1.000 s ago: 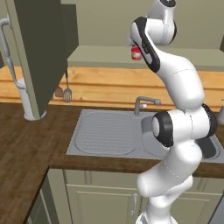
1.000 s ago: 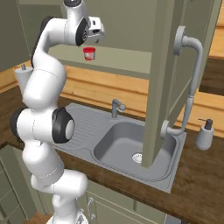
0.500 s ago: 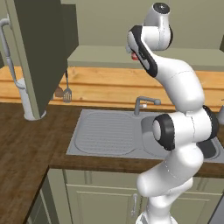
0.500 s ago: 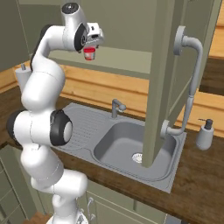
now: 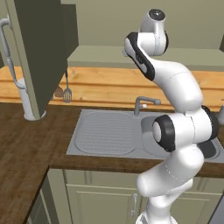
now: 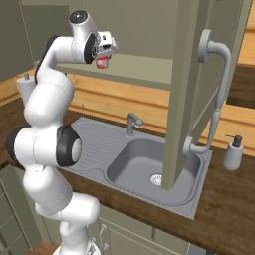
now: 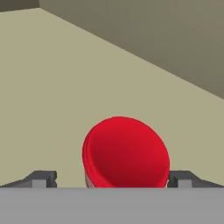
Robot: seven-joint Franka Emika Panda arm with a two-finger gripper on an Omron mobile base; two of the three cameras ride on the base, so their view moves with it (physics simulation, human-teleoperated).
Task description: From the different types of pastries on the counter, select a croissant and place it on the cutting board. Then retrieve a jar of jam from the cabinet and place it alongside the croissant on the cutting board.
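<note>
Jam retrieval under way: gripper (image 6: 103, 62) open around jar of jam (image 6: 102, 63), still on the shelf of the open cabinet (image 6: 189, 74) above the sink (image 6: 144, 167); placement on cutting board outstanding.

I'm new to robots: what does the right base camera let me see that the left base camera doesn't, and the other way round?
Right base view: the gripper is at the red jar of jam, which still stands on the cabinet shelf, and a soap dispenser stands on the counter beside the sink.
Left base view: a spatula hangs against the wooden wall behind the sink.
Both: the white arm, the grey sink with its faucet, the dark wooden counter and open olive cabinet doors.
</note>
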